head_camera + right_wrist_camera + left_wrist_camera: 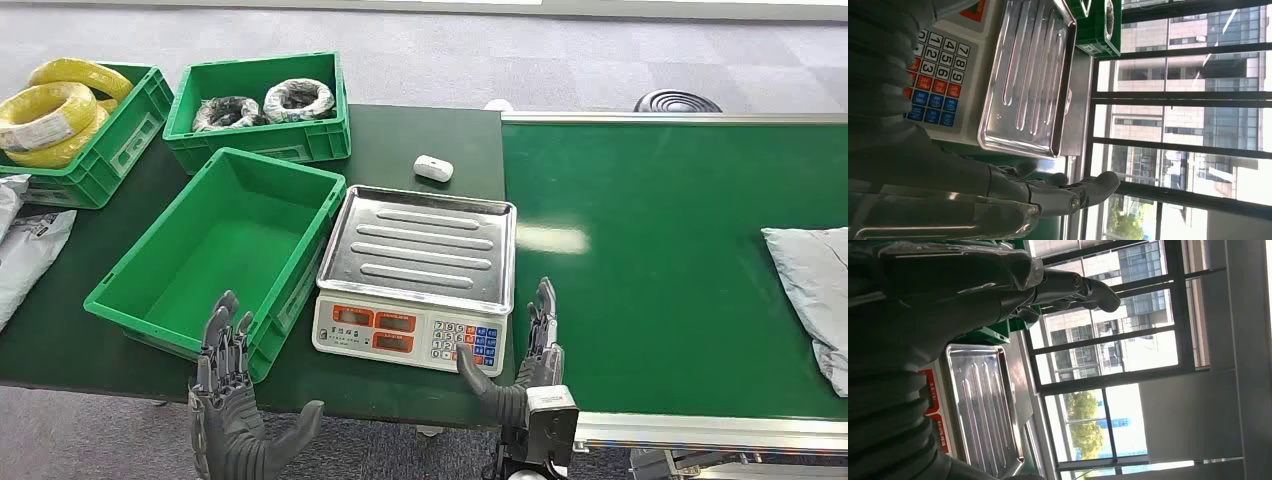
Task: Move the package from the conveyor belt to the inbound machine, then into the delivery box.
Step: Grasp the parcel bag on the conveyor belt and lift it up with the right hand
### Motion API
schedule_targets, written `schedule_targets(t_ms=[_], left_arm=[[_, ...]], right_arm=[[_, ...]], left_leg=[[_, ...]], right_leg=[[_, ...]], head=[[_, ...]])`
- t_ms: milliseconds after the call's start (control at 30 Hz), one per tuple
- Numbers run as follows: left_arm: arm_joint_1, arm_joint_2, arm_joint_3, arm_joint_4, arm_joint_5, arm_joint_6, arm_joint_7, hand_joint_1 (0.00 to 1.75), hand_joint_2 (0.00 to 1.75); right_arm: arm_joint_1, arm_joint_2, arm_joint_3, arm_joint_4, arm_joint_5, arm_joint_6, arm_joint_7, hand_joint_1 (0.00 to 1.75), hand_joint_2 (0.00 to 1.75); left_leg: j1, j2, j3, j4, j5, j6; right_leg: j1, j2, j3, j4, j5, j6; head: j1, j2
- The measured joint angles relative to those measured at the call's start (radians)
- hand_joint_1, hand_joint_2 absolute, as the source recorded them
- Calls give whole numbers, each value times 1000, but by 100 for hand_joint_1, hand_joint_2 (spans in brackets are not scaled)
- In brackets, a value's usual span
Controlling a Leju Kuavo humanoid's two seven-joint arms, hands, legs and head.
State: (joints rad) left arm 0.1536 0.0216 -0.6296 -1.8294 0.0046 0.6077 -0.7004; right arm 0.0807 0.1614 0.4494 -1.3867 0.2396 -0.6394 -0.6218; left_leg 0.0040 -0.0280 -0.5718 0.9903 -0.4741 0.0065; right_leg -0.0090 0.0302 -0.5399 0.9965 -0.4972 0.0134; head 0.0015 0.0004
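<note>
The package (pixel 812 290), a grey bag, is lying on the green belt (pixel 660 250) at its far right, partly cut off by the picture's edge and well apart from both hands. The scale (pixel 415 275) is sitting on the bench (pixel 420 135) just left of the belt, its steel tray bare. The large green box (pixel 215 255) is standing beside the scale on its left. The left hand (pixel 232 400) is hovering released, fingers spread, at the box's near corner. The right hand (pixel 525 365) is hanging released, fingers up, just beside the scale's keypad. Two crates (pixel 255 105) with coils are resting farther back.
</note>
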Motion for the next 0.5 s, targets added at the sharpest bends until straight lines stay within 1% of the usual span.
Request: schedule_targets(t_ms=[500], left_arm=[[0, -7, 7, 12, 0, -3, 0, 0, 175]], right_arm=[[0, 0, 0, 0, 0, 0, 6, 0, 175]], left_leg=[[0, 0, 0, 0, 0, 0]], right_leg=[[0, 0, 0, 0, 0, 0]], head=[[0, 0]])
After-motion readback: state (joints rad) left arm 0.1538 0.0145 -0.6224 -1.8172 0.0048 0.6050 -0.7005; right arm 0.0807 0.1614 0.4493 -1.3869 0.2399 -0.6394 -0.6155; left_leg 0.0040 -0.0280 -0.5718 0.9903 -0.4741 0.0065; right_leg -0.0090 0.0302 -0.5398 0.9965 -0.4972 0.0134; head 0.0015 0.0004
